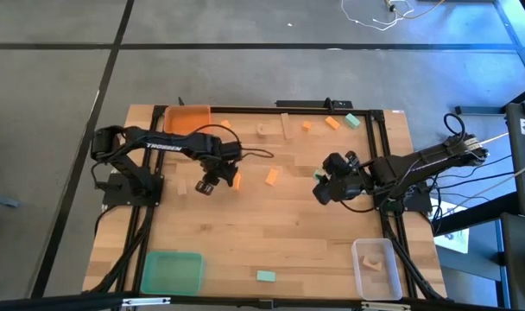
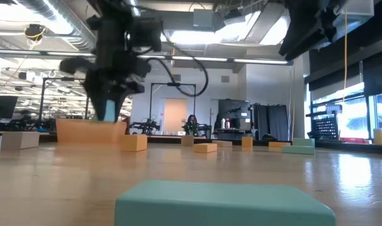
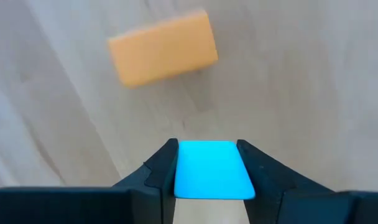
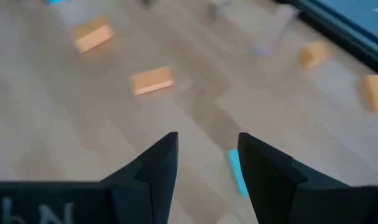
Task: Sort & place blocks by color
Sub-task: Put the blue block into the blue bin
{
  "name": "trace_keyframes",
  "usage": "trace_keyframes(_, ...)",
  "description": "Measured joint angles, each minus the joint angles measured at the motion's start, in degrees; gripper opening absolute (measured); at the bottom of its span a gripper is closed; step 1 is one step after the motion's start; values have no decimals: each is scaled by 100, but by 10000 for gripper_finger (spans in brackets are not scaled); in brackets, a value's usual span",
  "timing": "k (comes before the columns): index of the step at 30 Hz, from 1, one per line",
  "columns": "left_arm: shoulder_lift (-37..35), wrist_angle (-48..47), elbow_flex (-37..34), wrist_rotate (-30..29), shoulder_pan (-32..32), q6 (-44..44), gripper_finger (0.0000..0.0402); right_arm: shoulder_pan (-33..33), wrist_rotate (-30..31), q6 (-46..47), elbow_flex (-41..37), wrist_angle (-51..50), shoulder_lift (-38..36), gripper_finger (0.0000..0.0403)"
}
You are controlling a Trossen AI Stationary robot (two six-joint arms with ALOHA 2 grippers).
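Note:
My left gripper [image 1: 206, 185] hangs over the table's left middle, shut on a teal block [image 3: 207, 171], and the low view shows it above the tabletop [image 2: 108, 113]. An orange block [image 3: 163, 47] lies flat on the wood just beside it. My right gripper [image 4: 207, 146] is part open and empty, held above the table's right middle [image 1: 319, 193], with a teal block [image 4: 237, 173] on the table under it. Orange blocks [image 1: 271, 177], teal blocks [image 1: 265, 276] and wood blocks [image 1: 262, 130] lie scattered on the tabletop. My left gripper pinches the teal block by two opposite sides [image 3: 184, 174] between its two fingers. The fingers come from above and point down. The block is lifted clear of the table, its flat top face turned toward the wrist camera.
An orange tray [image 1: 187, 119] stands at the far left corner, a green tray [image 1: 171, 271] at the near left, and a clear tray [image 1: 376, 268] holding wood blocks at the near right. A wood block [image 1: 182, 187] lies left of my left gripper.

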Motion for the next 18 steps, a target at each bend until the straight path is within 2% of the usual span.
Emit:
trace_keyframes(6,-5,-760,807,39,-359,-1437,124,-2,-807,-1309,0,960,0,168)
trace_keyframes(11,-7,-1227,1266,215,-862,-2458,124,-84,-1639,-1960,0,1663,-2,168)
trace_keyframes(18,-9,-1665,1554,294,-1956,-4148,124,-293,-1855,-2621,0,1914,-4,168)
